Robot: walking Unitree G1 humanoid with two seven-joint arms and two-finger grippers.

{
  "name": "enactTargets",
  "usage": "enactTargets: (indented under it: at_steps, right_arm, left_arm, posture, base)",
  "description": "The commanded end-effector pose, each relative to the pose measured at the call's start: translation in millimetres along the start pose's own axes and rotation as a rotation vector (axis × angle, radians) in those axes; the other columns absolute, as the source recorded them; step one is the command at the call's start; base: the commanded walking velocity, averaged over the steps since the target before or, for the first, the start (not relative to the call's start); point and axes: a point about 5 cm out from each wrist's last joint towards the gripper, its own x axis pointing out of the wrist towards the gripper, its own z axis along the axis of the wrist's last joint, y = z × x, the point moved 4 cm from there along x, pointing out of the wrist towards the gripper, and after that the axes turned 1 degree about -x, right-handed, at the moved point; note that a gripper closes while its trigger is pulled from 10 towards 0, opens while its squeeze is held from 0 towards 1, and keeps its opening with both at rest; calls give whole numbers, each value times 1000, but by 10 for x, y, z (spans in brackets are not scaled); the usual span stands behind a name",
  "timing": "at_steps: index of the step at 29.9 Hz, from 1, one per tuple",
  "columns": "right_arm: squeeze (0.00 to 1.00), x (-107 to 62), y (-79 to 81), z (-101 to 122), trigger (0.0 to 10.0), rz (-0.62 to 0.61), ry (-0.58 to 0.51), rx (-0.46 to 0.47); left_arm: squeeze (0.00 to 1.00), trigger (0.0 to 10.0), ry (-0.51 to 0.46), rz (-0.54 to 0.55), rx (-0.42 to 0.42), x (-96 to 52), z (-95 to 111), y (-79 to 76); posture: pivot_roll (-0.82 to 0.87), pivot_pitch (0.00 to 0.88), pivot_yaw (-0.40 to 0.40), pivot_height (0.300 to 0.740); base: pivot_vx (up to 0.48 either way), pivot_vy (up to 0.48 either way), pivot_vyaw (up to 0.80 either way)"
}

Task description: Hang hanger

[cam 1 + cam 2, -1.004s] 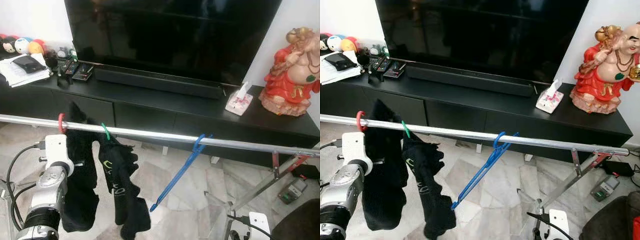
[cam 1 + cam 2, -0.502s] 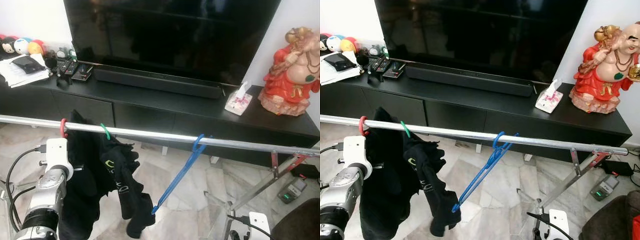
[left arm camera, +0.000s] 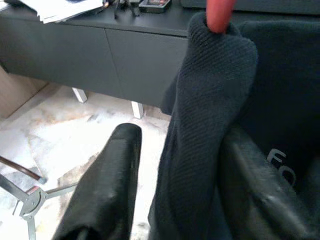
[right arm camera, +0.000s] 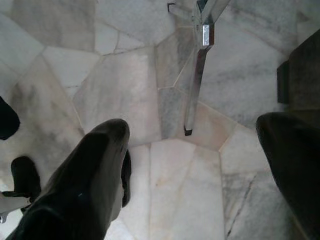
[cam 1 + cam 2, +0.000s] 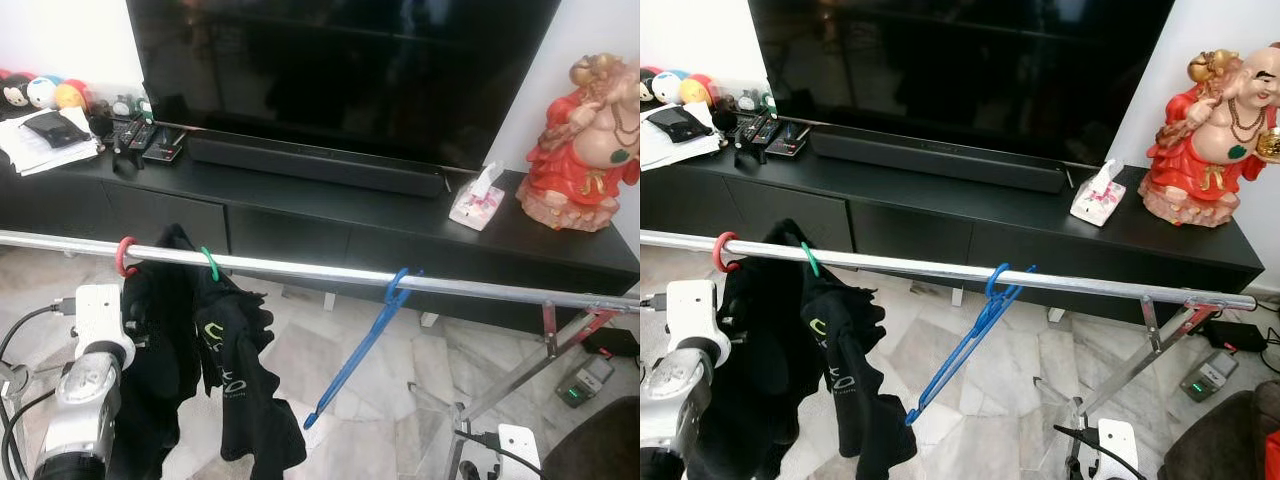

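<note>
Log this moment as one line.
left gripper: open around black garment on red hanger | rail: blue hanger empty | right gripper: open, idle

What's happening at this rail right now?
The left gripper has its jaws open around a black garment that hangs from the red hanger on the metal rail. A green hanger with another dark garment and a bare blue hanger hang further along. The right gripper hangs idle, jaws open, over the marble floor.
</note>
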Motion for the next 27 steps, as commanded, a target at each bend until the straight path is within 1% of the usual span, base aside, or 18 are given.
enactTargets:
  at_steps: [1,6,9,10,11,12,13,16,18,19,20,21,22,24,26,27]
  right_arm:
    - [0,-8,-47,-9,10000,-14,0,10]
    - [0,-12,-55,-37,10000,-15,4,11]
    - [0,-17,-64,-67,10000,-16,10,9]
    - [0,-17,-64,-71,10000,-17,11,9]
    - [0,-18,-64,-75,10000,-17,12,8]
    - [0,-18,-63,-83,10000,-16,14,8]
    - [0,-19,-61,-89,10000,-16,15,7]
    - [0,-20,-61,-104,10000,-16,19,6]
    - [0,-21,-61,-110,10000,-16,21,6]
    - [0,-22,-62,-115,10000,-17,22,6]
    - [0,-22,-61,-122,10000,-17,23,7]
    - [0,-22,-60,-126,10000,-18,24,8]
    - [0,-22,-59,-132,10000,-19,25,9]
    - [0,-25,-60,-151,10000,-21,28,14]
    - [0,-26,-58,-166,10000,-22,30,17]
    - [0,-27,-57,-178,10000,-23,32,19]
  left_arm:
    - [1000,10000,-71,-39,-6,-99,113,-89]
    - [1000,10000,-152,-34,-28,-327,225,-69]
    - [1000,10000,-187,-16,-13,-544,247,-30]
    - [1000,10000,-182,-16,-6,-586,220,-29]
    - [1000,10000,-167,-19,7,-629,174,-34]
    - [1000,10000,-131,-28,32,-695,86,-46]
    - [1000,10000,-94,-35,58,-731,-2,-54]
    - [1000,10000,-3,-53,107,-832,-214,-75]
    - [1000,10000,51,-69,126,-858,-303,-97]
    - [514,10000,79,-81,142,-870,-360,-110]
    - [278,10000,139,-90,164,-894,-470,-112]
    - [0,10000,156,-86,170,-906,-510,-99]
    - [0,10000,171,-75,161,-920,-555,-75]
    - [0,10000,299,-24,187,-978,-817,50]
    - [0,10000,377,12,195,-1031,-976,132]
    - [0,10000,446,45,217,-1085,-1111,203]
  posture:
    - [34,0,-90,740]
    - [45,0,-88,740]
    - [52,0,-88,740]
    - [53,0,-88,740]
    - [54,0,-88,740]
    - [57,0,-86,740]
    - [58,0,-86,740]
    - [61,0,-88,740]
    - [66,0,-86,740]
    - [66,0,-86,740]
    - [63,0,-83,740]
    - [62,0,-80,740]
    - [61,0,-78,740]
    - [61,0,-71,740]
    - [60,0,-67,740]
    - [60,0,-67,740]
  base:
    - [0,0,0]
    - [0,0,0]
    - [0,0,0]
    - [0,0,0]
    - [0,0,0]
    - [0,0,0]
    - [0,0,0]
    - [0,0,0]
    - [0,0,0]
    - [0,0,0]
    - [0,0,0]
    - [0,0,0]
    - [0,0,0]
    - [0,0,0]
    - [0,0,0]
    - [0,0,0]
